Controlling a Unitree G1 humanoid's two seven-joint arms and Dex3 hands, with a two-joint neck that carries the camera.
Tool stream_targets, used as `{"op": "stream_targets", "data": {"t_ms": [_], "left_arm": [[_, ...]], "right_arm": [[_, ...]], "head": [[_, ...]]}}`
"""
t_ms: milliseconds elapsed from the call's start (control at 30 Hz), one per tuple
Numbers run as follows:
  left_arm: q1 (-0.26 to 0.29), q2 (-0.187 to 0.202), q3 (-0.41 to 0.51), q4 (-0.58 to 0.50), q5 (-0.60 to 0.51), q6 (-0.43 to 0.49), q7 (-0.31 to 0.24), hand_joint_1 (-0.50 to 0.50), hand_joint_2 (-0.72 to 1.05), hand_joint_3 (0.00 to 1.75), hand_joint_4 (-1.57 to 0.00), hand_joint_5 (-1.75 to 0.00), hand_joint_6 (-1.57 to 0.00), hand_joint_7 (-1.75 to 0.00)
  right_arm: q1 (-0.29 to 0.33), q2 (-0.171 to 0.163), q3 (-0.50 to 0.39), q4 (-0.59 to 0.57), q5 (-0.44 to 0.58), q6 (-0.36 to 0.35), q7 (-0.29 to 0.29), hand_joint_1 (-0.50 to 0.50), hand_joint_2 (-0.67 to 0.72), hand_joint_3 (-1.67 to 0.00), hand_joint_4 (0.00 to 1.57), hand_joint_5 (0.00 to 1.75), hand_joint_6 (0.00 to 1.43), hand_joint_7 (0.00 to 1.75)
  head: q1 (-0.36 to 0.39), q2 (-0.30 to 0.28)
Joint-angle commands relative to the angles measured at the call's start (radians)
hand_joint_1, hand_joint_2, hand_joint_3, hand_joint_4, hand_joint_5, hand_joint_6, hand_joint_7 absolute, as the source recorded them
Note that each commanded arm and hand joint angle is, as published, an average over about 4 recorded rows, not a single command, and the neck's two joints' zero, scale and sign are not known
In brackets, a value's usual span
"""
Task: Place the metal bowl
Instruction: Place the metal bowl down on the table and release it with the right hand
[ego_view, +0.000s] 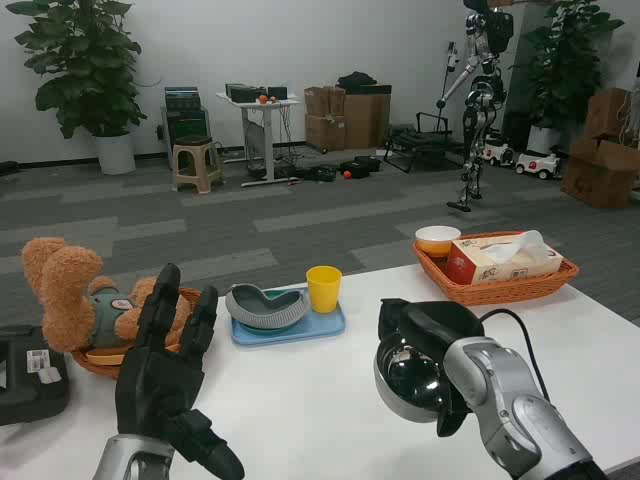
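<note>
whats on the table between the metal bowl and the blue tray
Nothing: in the head view, only bare white table separates the metal bowl, held by the right robot hand, from the blue tray carrying the yellow cup.

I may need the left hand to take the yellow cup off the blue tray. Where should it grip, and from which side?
Grip the yellow cup around its side wall, about mid-height, coming from the robot's right or from above. It stands upright with its mouth open at the right end of the blue tray, and the grey dish sits close on its left, crowding that side. The left hand is open.
</note>
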Motion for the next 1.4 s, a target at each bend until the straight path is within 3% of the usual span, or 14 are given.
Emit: {"op": "stream_targets", "data": {"t_ms": [33,300,433,633,800,1000,1167,1400], "left_arm": [[0.017,0.008,0.002,-0.010,-0.001,-0.011,0.003,-0.50,-0.72,0.03,-0.07,0.00,0.00,0.00],[0.017,0.008,0.002,-0.010,-0.001,-0.012,0.002,-0.50,-0.72,0.00,-0.07,0.00,0.00,0.00],[0.018,0.008,0.003,-0.010,-0.001,-0.011,0.003,-0.50,-0.72,0.00,-0.07,0.00,0.00,0.00],[0.018,0.008,0.002,-0.010,-0.001,-0.012,0.002,-0.50,-0.72,0.07,-0.07,0.00,0.00,0.00],[0.017,0.007,0.000,-0.010,-0.001,-0.012,0.002,-0.50,-0.72,0.00,-0.07,0.00,0.00,0.00],[0.015,0.007,-0.003,-0.010,-0.001,-0.012,0.003,-0.50,-0.72,0.00,-0.07,0.00,0.00,0.00],[0.011,0.007,-0.010,-0.010,-0.001,-0.012,0.003,-0.50,-0.72,0.04,-0.07,0.00,0.00,0.00],[0.006,-0.002,-0.018,-0.006,-0.001,-0.012,0.004,-0.50,-0.72,0.04,-0.07,0.00,0.00,0.00]], "right_arm": [[-0.010,0.000,0.013,-0.006,0.041,0.002,-0.010,0.21,-0.16,-1.43,1.26,0.87,0.31,1.30],[-0.009,0.001,0.012,-0.005,0.044,0.001,-0.010,0.20,-0.16,-1.49,1.26,0.87,0.31,1.27],[-0.010,0.001,0.013,-0.004,0.044,0.001,-0.010,0.21,-0.16,-1.43,1.26,0.87,0.31,1.26],[-0.015,0.001,0.013,0.021,0.043,0.002,-0.016,0.19,-0.16,-1.47,1.28,0.87,0.31,1.26],[-0.062,0.001,0.026,0.224,0.039,-0.014,-0.066,0.21,-0.16,-1.43,1.36,0.87,0.31,1.33],[-0.121,0.006,0.026,0.412,0.037,-0.064,-0.145,0.21,-0.16,-1.43,1.32,0.95,0.29,1.33],[-0.181,0.019,0.035,0.619,0.023,-0.101,-0.237,0.21,-0.16,-1.43,1.33,0.92,0.29,1.33],[-0.258,0.029,0.184,0.816,0.051,-0.125,-0.385,0.21,-0.16,-1.35,1.33,0.97,0.26,1.40]], "head": [[0.035,0.014],[0.020,0.007],[0.020,0.004],[0.010,-0.006],[-0.022,-0.041],[-0.068,-0.076],[-0.125,-0.120],[-0.200,-0.165]]}}
